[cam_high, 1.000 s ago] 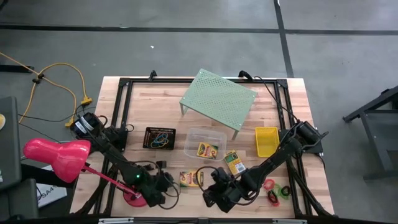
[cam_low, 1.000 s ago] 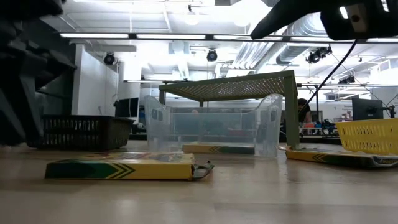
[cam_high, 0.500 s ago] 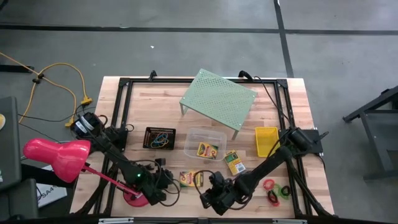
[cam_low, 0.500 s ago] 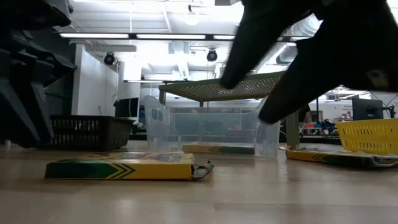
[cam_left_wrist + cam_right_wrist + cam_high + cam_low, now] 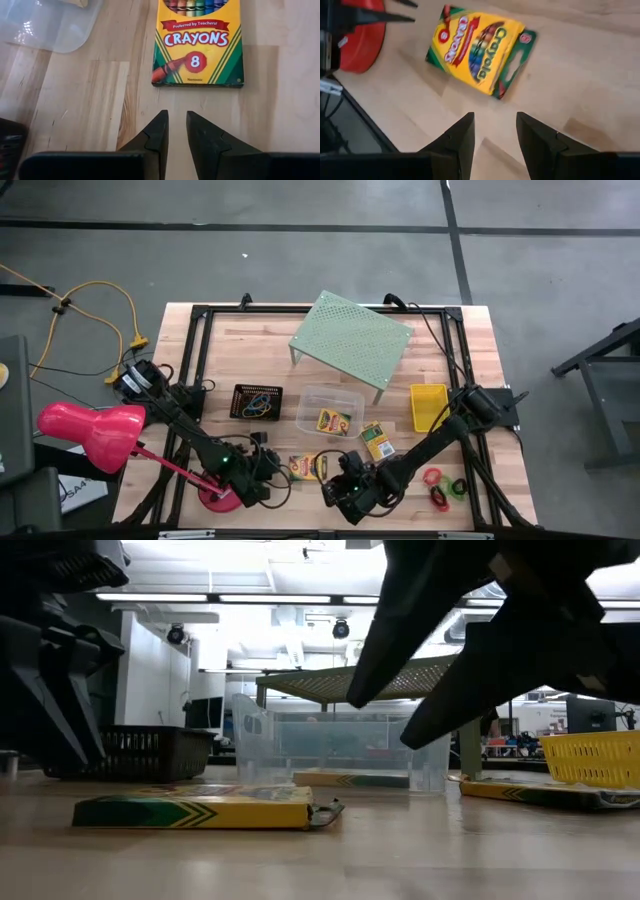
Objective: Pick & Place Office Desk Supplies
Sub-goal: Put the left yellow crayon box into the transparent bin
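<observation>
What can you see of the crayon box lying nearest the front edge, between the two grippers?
The crayon box is a flat card pack, yellow with green chevrons, printed "CRAYONS", "8" and "Preferred by Teachers". It lies face up on the bare wooden table, in front of the clear tub. One end flap hangs open. The left gripper and the right gripper both point at it, empty; nothing touches it but the table.

Pink-red desk lamp (image 5: 92,432) lower left w/ red base (image 5: 213,498), pale green perforated shelf (image 5: 351,338) upper centre on wood worktop (image 5: 260,345), yellow cable (image 5: 95,315) upper left on floor.
</observation>
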Robot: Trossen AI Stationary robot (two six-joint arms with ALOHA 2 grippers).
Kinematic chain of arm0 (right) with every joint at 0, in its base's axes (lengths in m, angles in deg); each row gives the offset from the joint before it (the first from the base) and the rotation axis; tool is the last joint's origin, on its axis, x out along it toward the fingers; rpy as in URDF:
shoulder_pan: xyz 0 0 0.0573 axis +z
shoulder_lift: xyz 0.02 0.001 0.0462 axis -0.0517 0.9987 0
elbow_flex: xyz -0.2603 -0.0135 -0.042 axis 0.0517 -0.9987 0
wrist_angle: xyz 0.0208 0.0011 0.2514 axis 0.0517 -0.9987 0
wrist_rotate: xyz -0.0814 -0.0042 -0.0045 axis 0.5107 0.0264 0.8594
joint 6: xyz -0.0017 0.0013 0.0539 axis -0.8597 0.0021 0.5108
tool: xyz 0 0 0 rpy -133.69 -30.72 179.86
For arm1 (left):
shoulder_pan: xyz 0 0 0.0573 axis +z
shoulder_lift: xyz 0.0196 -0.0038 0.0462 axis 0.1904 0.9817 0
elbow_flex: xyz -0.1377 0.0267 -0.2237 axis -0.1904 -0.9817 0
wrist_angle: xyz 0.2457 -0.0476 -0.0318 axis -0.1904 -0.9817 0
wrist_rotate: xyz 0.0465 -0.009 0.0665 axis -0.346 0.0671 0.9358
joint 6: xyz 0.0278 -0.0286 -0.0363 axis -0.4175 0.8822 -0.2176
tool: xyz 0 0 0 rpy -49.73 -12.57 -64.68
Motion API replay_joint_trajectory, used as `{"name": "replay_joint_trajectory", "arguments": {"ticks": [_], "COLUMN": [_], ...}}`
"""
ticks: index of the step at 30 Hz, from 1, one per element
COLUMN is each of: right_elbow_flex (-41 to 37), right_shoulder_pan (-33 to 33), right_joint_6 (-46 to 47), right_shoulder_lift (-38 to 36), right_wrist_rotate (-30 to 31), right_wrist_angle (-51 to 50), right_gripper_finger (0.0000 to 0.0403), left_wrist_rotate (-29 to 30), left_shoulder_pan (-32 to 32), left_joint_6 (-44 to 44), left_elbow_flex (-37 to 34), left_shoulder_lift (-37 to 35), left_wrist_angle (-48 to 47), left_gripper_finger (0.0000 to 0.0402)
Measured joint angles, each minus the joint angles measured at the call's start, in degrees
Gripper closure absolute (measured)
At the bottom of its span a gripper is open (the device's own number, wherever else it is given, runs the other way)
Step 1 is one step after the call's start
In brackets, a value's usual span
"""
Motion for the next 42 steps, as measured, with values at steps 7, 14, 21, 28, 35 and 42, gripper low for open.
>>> {"name": "replay_joint_trajectory", "arguments": {"ticks": [7,14,21,28,35,42], "right_elbow_flex": [0.0,0.0,0.04,-0.02,-0.04,0.02], "right_shoulder_pan": [0.39,2.55,2.22,-2.15,-8.76,-9.86], "right_joint_6": [1.24,-1.48,-5.92,-8.98,-20.99,-31.35], "right_shoulder_lift": [0.0,-0.18,-3.1,-3.04,-5.44,-5.73], "right_wrist_rotate": [-1.21,-3.43,-7.29,-14.42,-22.08,-24.72], "right_wrist_angle": [4.19,17.53,15.83,6.07,13.47,28.54], "right_gripper_finger": [0.027,0.027,0.027,0.027,0.027,0.027], "left_wrist_rotate": [-0.23,-0.69,-0.73,-0.76,-0.76,-1.06], "left_shoulder_pan": [-0.17,-0.2,-0.2,-0.2,-0.2,-0.97], "left_joint_6": [-0.04,-0.15,-0.13,-0.11,-0.17,-0.15], "left_elbow_flex": [0.0,0.0,0.0,0.0,0.0,0.0], "left_shoulder_lift": [0.0,0.0,0.0,0.0,0.0,0.0], "left_wrist_angle": [0.0,0.0,-0.01,0.0,-0.03,-0.45], "left_gripper_finger": [0.0338,0.0338,0.0338,0.0338,0.0338,0.0338]}}
